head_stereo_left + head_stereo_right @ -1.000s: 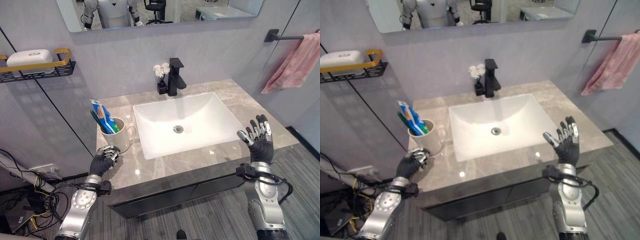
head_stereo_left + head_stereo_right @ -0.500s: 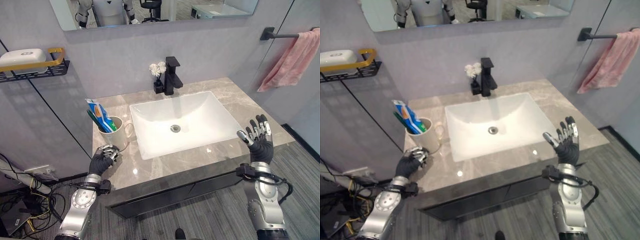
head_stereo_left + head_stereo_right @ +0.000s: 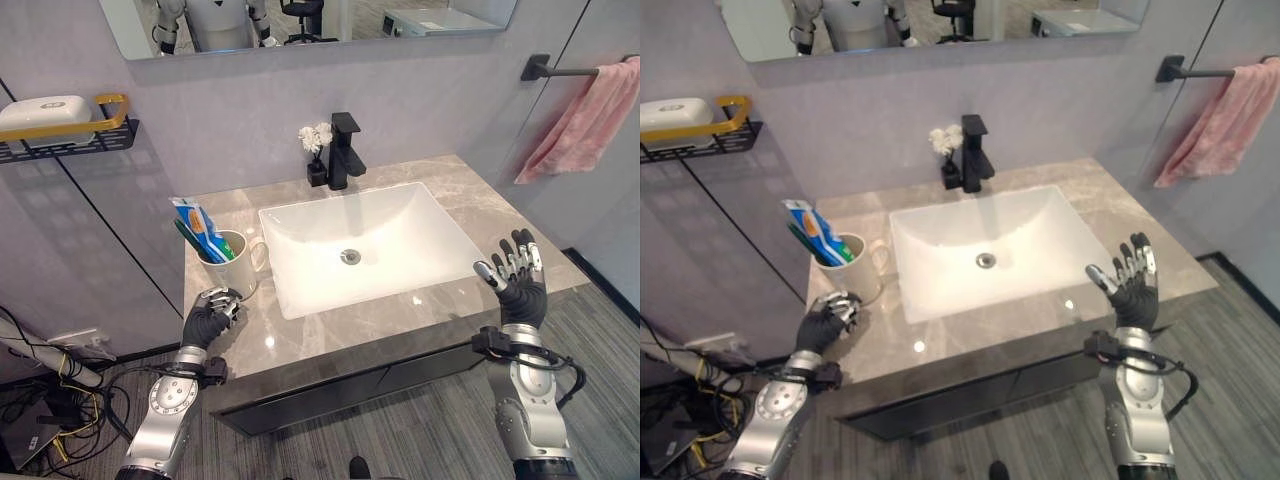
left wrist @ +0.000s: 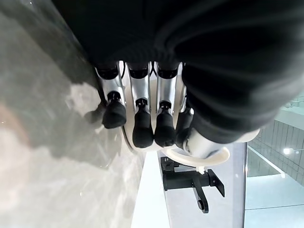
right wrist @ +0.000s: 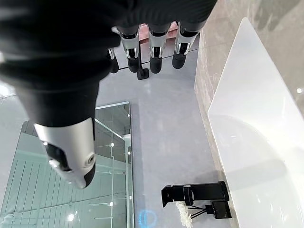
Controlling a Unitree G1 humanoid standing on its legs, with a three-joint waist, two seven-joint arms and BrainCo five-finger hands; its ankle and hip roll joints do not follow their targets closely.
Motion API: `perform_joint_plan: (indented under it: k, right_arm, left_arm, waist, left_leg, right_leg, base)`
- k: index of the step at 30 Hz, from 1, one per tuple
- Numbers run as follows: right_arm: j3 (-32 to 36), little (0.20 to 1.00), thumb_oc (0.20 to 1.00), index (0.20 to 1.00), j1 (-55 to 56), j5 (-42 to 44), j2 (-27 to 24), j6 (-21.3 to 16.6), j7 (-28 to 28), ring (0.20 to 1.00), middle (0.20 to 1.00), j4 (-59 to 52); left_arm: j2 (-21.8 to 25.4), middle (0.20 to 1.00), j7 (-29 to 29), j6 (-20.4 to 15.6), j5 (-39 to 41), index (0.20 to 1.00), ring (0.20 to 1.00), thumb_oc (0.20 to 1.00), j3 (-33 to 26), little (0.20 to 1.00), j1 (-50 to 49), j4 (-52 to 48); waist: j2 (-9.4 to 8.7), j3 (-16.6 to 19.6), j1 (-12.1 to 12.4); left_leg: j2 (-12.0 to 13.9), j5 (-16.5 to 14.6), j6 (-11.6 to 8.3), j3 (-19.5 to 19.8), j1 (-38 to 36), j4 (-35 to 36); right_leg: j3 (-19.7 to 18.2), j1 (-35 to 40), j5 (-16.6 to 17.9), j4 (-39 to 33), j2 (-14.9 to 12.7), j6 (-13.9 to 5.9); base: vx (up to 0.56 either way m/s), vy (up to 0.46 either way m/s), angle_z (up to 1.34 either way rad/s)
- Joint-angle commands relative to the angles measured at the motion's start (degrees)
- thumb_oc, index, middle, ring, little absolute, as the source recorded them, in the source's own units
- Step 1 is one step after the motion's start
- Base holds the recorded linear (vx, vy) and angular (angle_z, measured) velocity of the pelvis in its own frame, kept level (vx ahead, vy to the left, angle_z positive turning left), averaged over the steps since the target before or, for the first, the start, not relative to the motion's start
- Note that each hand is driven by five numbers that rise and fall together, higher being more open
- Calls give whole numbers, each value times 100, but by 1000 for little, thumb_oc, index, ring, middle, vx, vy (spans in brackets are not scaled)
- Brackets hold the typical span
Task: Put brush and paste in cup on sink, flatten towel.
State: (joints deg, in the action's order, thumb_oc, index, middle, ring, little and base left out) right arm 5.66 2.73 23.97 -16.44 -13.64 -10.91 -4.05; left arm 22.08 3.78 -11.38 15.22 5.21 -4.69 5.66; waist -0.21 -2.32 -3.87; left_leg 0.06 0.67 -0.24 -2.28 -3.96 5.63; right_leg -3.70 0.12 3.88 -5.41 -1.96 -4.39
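The cup stands on the counter just beyond the left hand, perhaps touching its fingers, with brush and paste in it. The basin lies between both hands. The towel hangs beyond the right hand.

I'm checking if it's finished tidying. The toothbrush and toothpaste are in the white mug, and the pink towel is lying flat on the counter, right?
Not quite. The pink towel hangs bunched from the black wall bar, as the left eye view shows. The toothbrush and blue toothpaste tube do stand in the white mug.
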Motion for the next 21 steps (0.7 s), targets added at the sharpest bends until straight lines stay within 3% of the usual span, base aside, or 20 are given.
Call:
perform_joint_plan:
  k: [1, 21]
  right_arm:
    - [198, 1000, 1000, 1000, -196, 116, 32, -159, 94, 1000, 1000, -172]
    - [137, 1000, 1000, 1000, -192, 162, 30, -132, 124, 1000, 1000, -111]
  left_arm:
    - [202, 200, 97, -234, 13, 200, 200, 200, -141, 200, 636, 165]
    - [132, 200, -164, -209, 155, 200, 200, 200, 241, 200, 791, 52]
  waist:
    - [-256, -45, 42]
    - [-245, -57, -15]
  left_leg:
    - [149, -1012, 22, 213, -485, -63]
    - [161, -1028, 14, 219, -515, -63]
  right_leg:
    - [378, 418, -718, 41, -392, -337]
    - [414, 452, -737, 41, -400, -333]
  base:
    - [0, 0, 0]
    - [0, 0, 0]
